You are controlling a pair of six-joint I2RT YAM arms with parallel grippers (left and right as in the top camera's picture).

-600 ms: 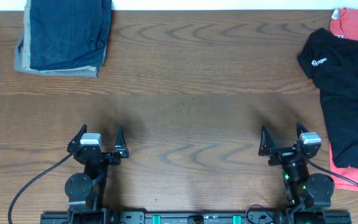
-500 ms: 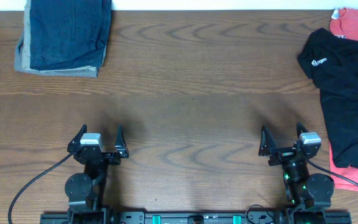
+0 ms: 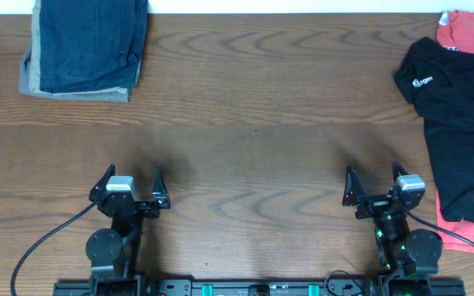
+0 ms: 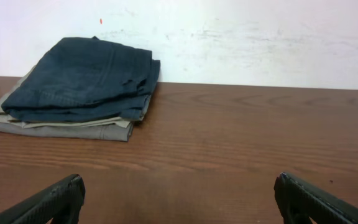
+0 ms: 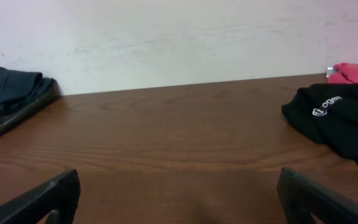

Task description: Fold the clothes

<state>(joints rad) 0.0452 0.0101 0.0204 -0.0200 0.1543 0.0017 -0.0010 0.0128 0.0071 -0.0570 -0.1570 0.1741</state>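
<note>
The clothes, a black shirt point(image 3: 459, 123) with a small white logo, lie crumpled at the table's right edge, partly on top of a red T-shirt. The right wrist view shows the black shirt point(image 5: 344, 118) at far right. My right gripper point(image 3: 374, 184) stands open near the front edge, left of the shirt and apart from it, nothing between its fingers. In its own view the right gripper point(image 5: 179, 190) spans bare wood. My left gripper point(image 3: 132, 183) is open and empty at the front left, and the left gripper point(image 4: 179, 193) faces bare table.
A folded stack of blue denim on tan cloth point(image 3: 85, 49) sits at the back left corner, seen also as the stack point(image 4: 79, 87). The red T-shirt point(image 3: 467, 37) lies under the black shirt at right. A white wall point(image 5: 166, 37) backs the wooden table point(image 3: 253, 115).
</note>
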